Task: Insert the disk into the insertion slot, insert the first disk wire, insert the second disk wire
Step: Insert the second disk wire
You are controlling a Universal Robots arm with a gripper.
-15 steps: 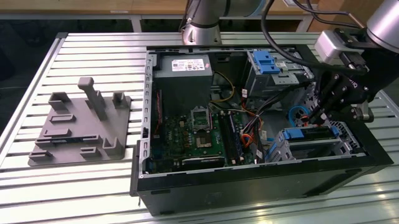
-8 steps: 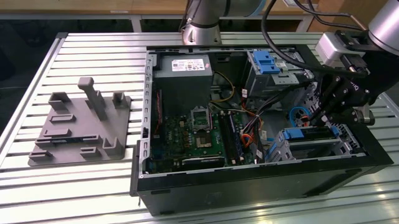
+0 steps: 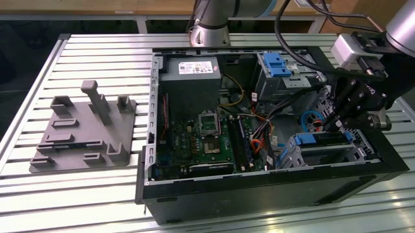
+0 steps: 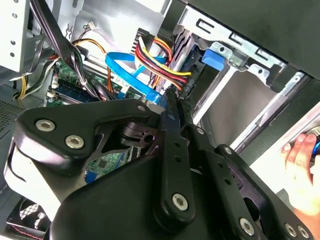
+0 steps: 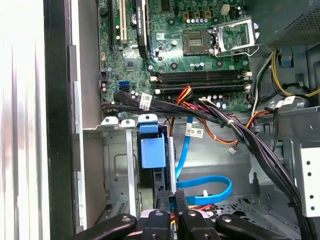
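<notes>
Gripper (image 5: 172,202) fingers pressed together, pinching what looks like a connector with red-yellow wires at the disk's end; exact contact hidden by the fingers. Judged: narrow pinch suits pushing a small plug straight in. In the exterior view the gripper (image 3: 332,127) hangs just above the disk (image 3: 322,139), whose blue carrier sits inside the insertion slot (image 3: 362,148), so the disk seems already seated. A blue flat cable (image 5: 205,192) loops beside it. All lies within the open computer case (image 3: 259,187), beside the motherboard (image 3: 201,145). A person's hand (image 4: 302,165) rests at the case's edge.
</notes>
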